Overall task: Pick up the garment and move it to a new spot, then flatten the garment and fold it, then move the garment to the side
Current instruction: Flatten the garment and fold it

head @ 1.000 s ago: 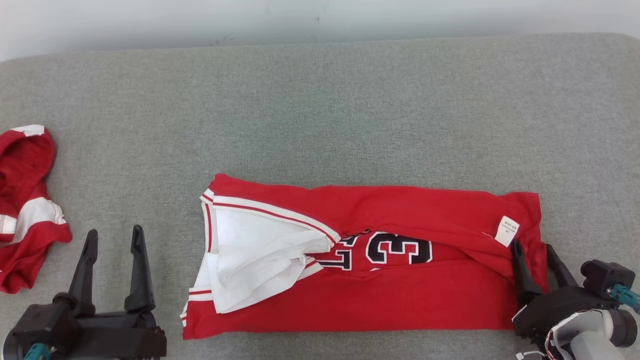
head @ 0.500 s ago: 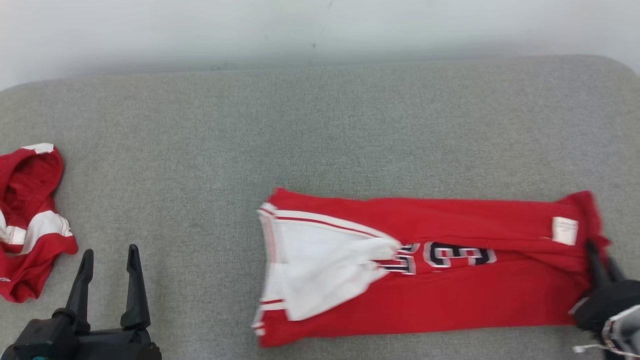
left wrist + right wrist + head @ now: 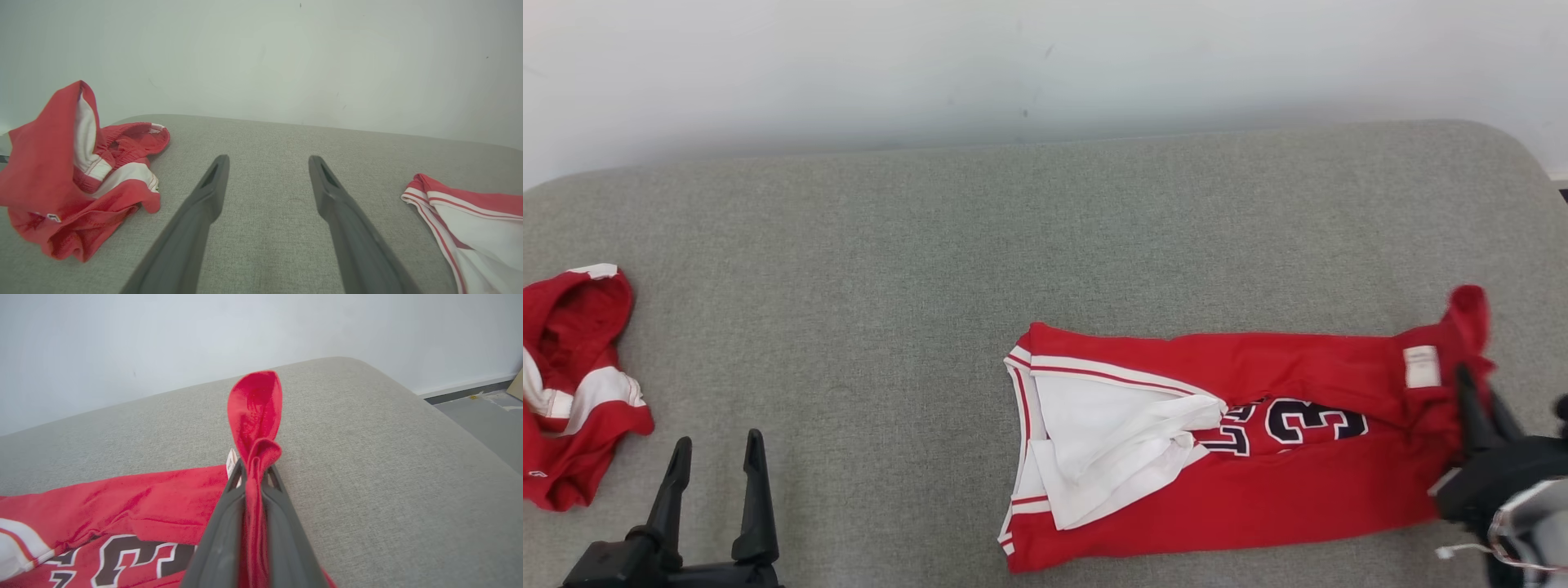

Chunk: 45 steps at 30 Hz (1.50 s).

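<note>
The red garment (image 3: 1258, 490) is laid long & folded on the grey cushion (image 3: 931, 261), at the R side near the front. Its R end is pinched tight by the right gripper (image 3: 254, 469): fingers pressed together on the cloth, w/ a red flap poking up past the tips. The left gripper (image 3: 717, 438) is held wide apart, nothing in it. A red & white cloth (image 3: 572, 384) is bunched up at the far L edge.

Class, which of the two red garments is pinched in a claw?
The numbered jersey: the right claw grips its end. The crumpled garment lies loose near the open left claw.
</note>
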Motion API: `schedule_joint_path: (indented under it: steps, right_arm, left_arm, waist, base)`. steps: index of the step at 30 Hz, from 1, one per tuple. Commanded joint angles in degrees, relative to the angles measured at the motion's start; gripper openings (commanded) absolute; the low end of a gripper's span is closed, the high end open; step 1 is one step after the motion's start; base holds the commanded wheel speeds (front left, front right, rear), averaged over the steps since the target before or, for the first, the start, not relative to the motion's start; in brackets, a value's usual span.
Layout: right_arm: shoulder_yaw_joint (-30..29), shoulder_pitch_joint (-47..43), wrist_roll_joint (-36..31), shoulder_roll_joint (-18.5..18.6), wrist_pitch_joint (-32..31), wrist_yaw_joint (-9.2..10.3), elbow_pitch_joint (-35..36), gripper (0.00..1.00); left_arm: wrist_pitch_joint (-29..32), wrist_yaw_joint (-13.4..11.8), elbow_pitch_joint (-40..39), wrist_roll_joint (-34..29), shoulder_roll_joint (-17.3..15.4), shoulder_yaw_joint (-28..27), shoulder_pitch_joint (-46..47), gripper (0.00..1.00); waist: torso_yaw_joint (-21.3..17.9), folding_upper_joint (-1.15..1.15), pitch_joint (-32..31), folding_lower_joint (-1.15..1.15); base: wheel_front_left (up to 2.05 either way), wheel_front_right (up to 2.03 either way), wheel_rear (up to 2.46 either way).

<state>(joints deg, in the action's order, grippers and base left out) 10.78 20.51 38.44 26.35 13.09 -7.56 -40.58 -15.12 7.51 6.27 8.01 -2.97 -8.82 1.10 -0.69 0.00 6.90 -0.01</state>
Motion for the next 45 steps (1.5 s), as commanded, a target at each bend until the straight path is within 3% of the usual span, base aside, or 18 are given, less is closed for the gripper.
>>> schedule_joint_path:
  steps: [1, 8, 13, 21, 30, 31, 32, 38, 45]
  right_arm:
    - [1.1, -0.7, 0.5, -1.5, -0.3, 0.17, 2.4, 0.0]
    - [7.4, -2.5, 0.6, -8.4, -2.9, 0.16, 13.4, 0.0]
    - [12.0, -2.5, -0.4, -14.0, -4.8, 0.16, 17.3, 0.0]
    - [17.2, 1.0, -1.6, -21.7, -4.2, 0.16, 15.4, 0.0]
    - [21.1, 4.2, 0.4, -23.5, -1.4, 0.16, 8.6, 0.0]
    - [21.6, 4.6, 0.9, -23.5, -1.0, 0.16, 8.1, 0.24]
    - [22.2, 5.0, 1.5, -23.5, -0.5, 0.16, 7.6, 1.0]
    - [20.3, 7.3, -3.3, -21.6, 1.9, 0.16, 7.0, 1.0]
    - [6.9, 0.8, -10.5, -15.6, 2.0, 0.16, 17.9, 1.0]
  left_arm:
    - [0.0, -0.1, 0.1, -0.5, 0.0, -0.3, -0.2, 1.0]
    - [0.0, -0.1, 0.4, -0.3, 0.1, -0.2, -0.3, 1.0]
    - [0.0, -0.1, 0.4, 0.1, 0.1, 0.3, 0.2, 1.0]
    - [0.0, -0.1, 1.0, 0.6, 0.1, 1.3, 0.9, 1.0]
    - [0.0, -0.1, 1.7, 1.0, 0.1, 2.5, 1.7, 1.0]
    - [0.0, -0.1, 1.8, 1.0, 0.1, 2.6, 1.7, 1.0]
    - [0.0, -0.1, 1.8, 1.0, 0.1, 2.7, 1.7, 1.0]
    - [0.0, -0.1, 1.7, 0.8, 0.1, 1.9, 0.6, 1.0]
    - [0.0, -0.3, 1.0, 0.4, 0.1, 1.5, -0.1, 1.0]
  waist:
    - [-0.2, 0.0, -0.3, 0.01]
    - [0.7, 0.0, -0.8, 0.01]
    - [1.7, 0.0, -0.6, 0.01]
    - [3.2, 0.0, 0.0, 0.01]
    - [4.7, 0.0, 0.5, 0.01]
    - [4.7, 0.0, 0.5, 0.01]
    - [4.7, 0.0, 0.4, 0.01]
    - [3.0, 0.0, -0.9, 0.01]
    - [1.0, 0.0, -2.4, 0.01]
  base:
    - [0.0, 0.0, 0.0]
    - [0.0, 0.0, 0.0]
    - [0.0, 0.0, 0.0]
    - [0.0, 0.0, 0.0]
    - [0.0, 0.0, 0.0]
    - [0.0, 0.0, 0.0]
    - [0.0, 0.0, 0.0]
    - [0.0, 0.0, 0.0]
    - [0.0, 0.0, 0.0]
